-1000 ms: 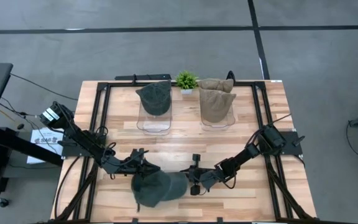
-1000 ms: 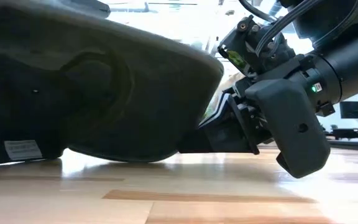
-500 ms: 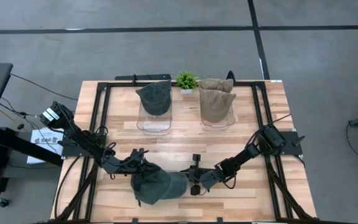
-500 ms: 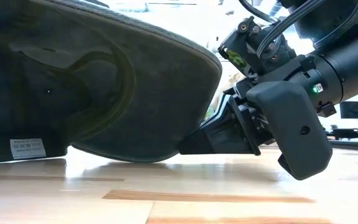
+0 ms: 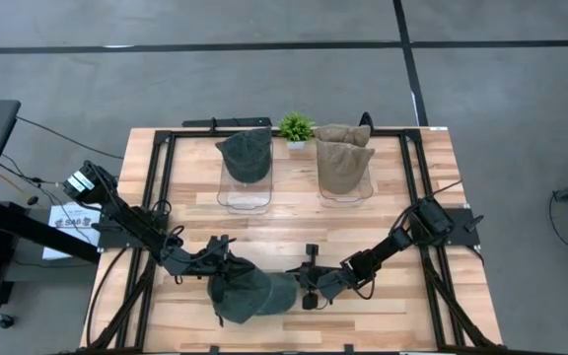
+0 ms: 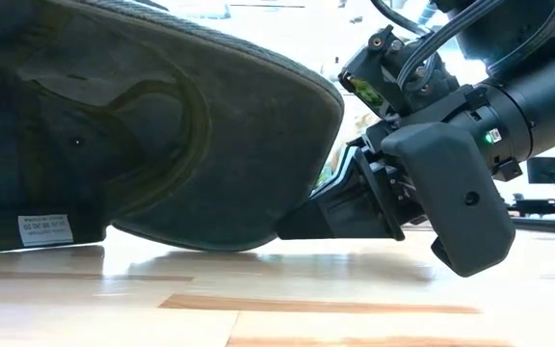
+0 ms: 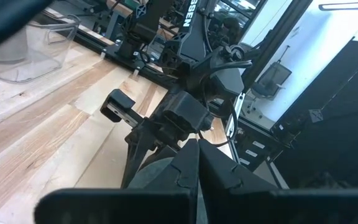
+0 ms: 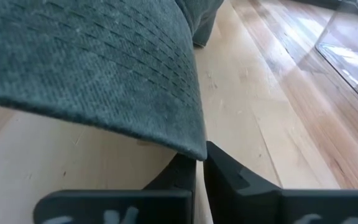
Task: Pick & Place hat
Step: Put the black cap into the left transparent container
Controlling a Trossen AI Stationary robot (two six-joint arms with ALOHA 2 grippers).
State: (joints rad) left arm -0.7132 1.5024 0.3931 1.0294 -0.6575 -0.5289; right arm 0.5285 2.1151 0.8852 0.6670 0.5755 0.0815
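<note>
Dark green fabric cap (image 5: 249, 296) slightly shifted and bunched versus a second ago, brim tilted off wooden table (image 5: 402, 306); left claw (image 5: 227, 264) and right claw (image 5: 302, 287) both clenched on it.

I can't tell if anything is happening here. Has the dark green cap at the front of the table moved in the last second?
Yes, slightly. In the low view the cap's underside label sits slightly further right.
</note>
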